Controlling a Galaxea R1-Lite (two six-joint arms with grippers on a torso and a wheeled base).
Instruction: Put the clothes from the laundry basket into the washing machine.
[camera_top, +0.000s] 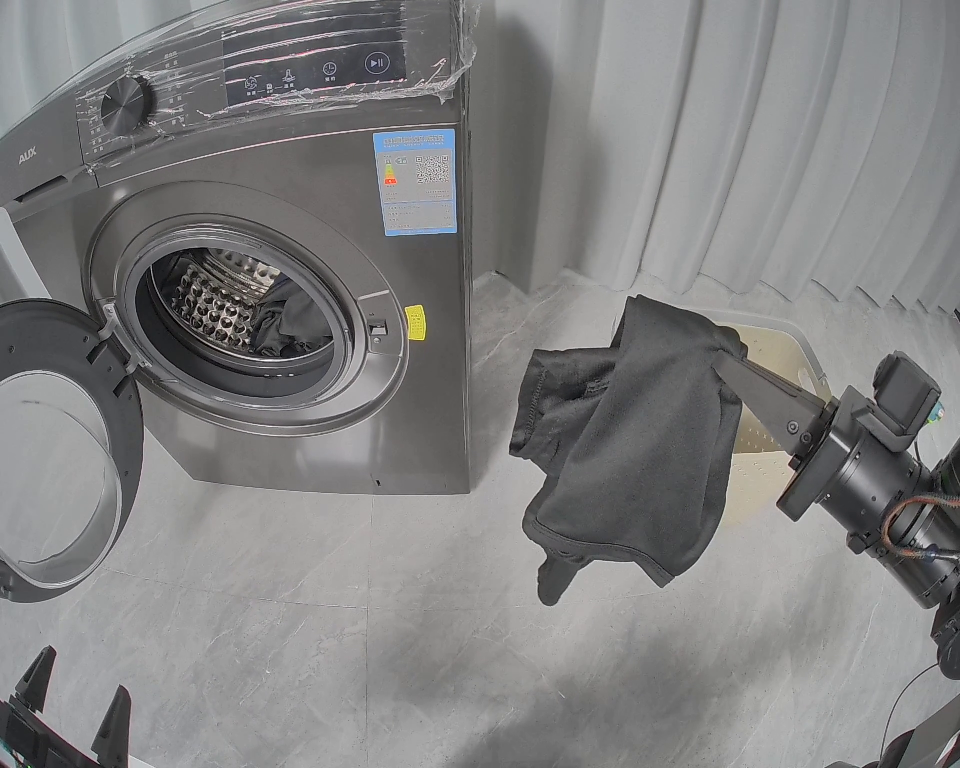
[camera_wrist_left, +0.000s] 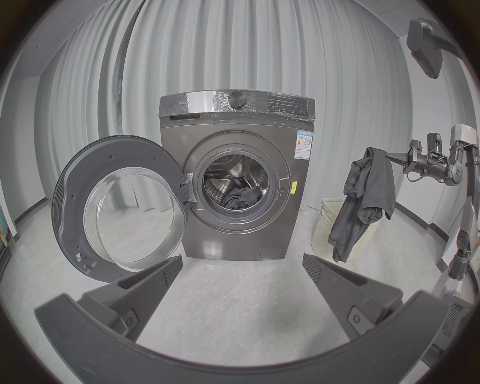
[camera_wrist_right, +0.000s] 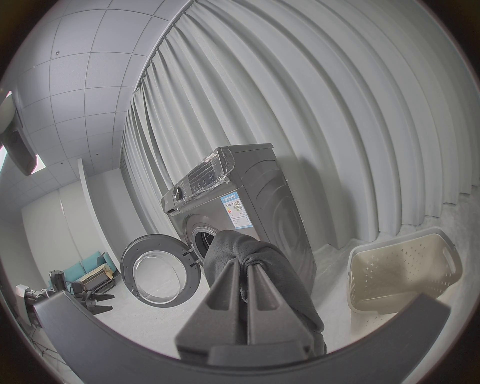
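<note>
Gripping dark garment (camera_top: 630, 450) w/ right gripper (camera_top: 728, 368) clamped near laundry basket (camera_top: 790, 345), left gripper (camera_top: 75, 705) spread idle, other clothing (camera_top: 290, 325) already inside washing machine (camera_top: 300, 440), carry & drop-in yet to do.

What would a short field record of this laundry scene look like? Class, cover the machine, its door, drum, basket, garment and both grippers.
washing machine: grey front loader
door: swung wide open
drum: dark clothes inside
laundry basket: cream, looks empty
garment: dark, hanging in the air near the basket
right gripper: shut on garment
left gripper: open, holding nothing
</note>
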